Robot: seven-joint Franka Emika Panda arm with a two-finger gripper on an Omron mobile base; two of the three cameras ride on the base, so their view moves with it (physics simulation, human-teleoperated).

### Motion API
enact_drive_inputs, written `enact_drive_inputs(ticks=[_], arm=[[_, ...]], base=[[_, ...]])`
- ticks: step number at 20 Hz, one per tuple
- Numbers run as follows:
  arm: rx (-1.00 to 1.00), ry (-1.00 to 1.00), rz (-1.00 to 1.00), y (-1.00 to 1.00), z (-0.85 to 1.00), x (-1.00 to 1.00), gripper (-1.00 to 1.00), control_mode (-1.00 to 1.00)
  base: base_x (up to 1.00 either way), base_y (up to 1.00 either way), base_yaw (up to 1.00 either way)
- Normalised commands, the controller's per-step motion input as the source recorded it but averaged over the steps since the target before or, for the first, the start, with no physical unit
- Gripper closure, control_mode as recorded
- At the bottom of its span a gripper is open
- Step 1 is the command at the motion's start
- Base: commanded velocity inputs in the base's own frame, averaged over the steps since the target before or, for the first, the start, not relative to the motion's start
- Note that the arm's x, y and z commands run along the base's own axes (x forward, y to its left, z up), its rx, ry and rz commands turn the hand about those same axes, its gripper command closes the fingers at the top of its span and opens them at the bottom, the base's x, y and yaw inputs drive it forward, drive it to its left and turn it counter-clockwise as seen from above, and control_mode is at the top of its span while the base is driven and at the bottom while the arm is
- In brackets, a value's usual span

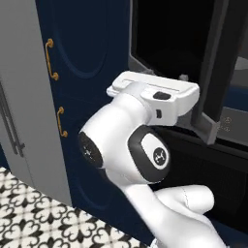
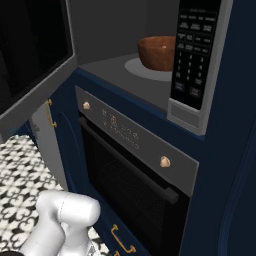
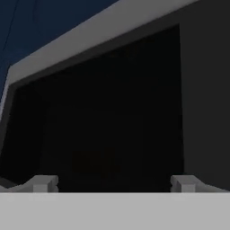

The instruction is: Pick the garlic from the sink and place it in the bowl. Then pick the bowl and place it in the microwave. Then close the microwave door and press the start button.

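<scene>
Reddish-brown, one bowl (image 2: 157, 52) sits in one microwave (image 2: 192, 112); end effector (image 3: 112, 183) spread wide, empty.

black oven (image 2: 135, 185) with copper knobs sits among navy cabinets (image 1: 87, 48) (brass handles) over patterned floor tiles (image 1: 34, 213).

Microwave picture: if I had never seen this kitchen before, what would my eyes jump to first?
Probably the shiny reddish-brown bowl, sitting on the grey turntable inside the open microwave. Next, the microwave door, swung wide open on the left with its big dark window. In the hand view, the open gripper points right at that dark glass.
</scene>
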Motion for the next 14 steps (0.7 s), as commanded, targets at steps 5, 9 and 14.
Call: enact_drive_inputs(ticks=[5,9,14], arm=[[0.26,-0.02,0.00,-1.00,0.27,0.06,-1.00,-1.00],[0.17,0.05,0.00,-0.96,0.00,0.69,-1.00,-1.00],[0.11,0.03,0.00,-0.82,0.00,0.82,-1.00,-1.00]], base=[[0.00,0.00,0.00],[0.00,0.00,0.00],[0.00,0.00,0.00]])
